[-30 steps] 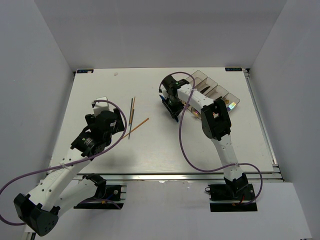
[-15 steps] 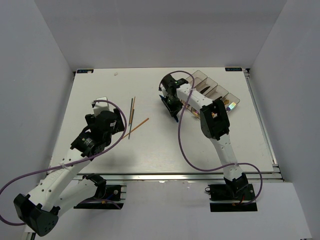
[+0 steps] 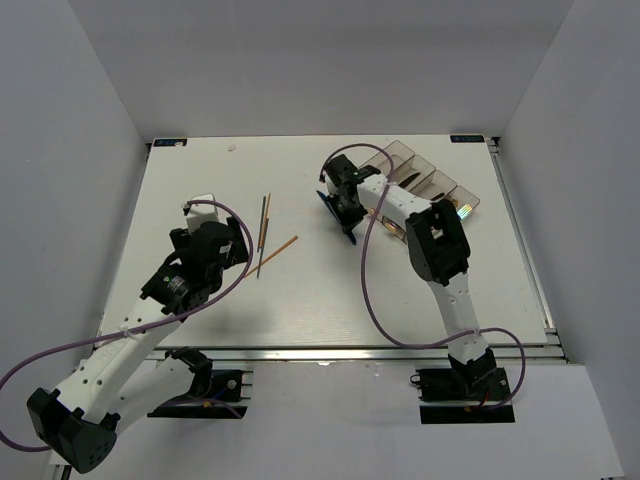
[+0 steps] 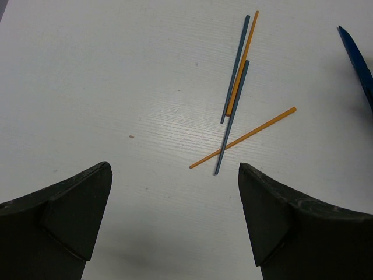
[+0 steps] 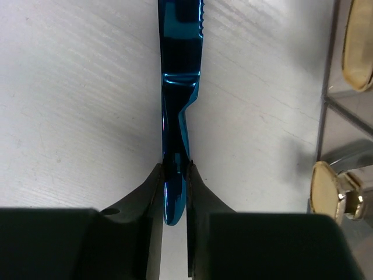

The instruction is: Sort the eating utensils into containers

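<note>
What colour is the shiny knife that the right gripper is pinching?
Blue. The glossy blue metal knife shows best in the right wrist view.

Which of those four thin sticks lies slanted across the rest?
The orange stick lying on its own slant. It crosses the lower end of one grey stick, whereas the other three sticks run nearly parallel, close together.
</note>
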Robot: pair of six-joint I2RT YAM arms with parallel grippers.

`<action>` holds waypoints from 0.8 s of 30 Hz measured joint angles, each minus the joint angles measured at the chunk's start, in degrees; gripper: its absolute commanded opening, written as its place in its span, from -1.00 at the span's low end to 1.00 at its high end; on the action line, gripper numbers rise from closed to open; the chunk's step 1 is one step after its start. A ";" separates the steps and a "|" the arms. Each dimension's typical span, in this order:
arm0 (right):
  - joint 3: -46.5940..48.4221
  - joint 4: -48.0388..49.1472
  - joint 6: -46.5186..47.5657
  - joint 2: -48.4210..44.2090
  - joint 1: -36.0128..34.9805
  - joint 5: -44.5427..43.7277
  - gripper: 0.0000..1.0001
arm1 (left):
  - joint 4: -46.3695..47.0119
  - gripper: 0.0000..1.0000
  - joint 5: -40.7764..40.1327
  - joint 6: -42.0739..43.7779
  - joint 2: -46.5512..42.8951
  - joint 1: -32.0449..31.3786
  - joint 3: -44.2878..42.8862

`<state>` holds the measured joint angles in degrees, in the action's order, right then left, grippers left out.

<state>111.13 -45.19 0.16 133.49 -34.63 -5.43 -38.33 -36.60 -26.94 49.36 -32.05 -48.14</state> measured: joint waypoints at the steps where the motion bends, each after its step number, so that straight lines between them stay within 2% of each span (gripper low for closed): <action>1: -1.73 1.53 -0.15 -0.98 0.00 0.22 -1.00 | -0.02 0.96 0.00 0.00 0.00 0.00 0.00; 10: -12.41 10.75 -2.27 -7.13 -0.02 4.46 -1.00 | -0.02 0.96 0.00 0.00 0.00 0.00 0.00; 24: -17.18 11.91 -5.60 -10.47 -1.33 6.67 -1.00 | -0.02 0.96 0.00 0.00 0.00 0.00 0.02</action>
<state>93.95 -33.28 -5.43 123.02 -35.97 1.23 -38.35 -36.60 -26.94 49.36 -32.05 -48.12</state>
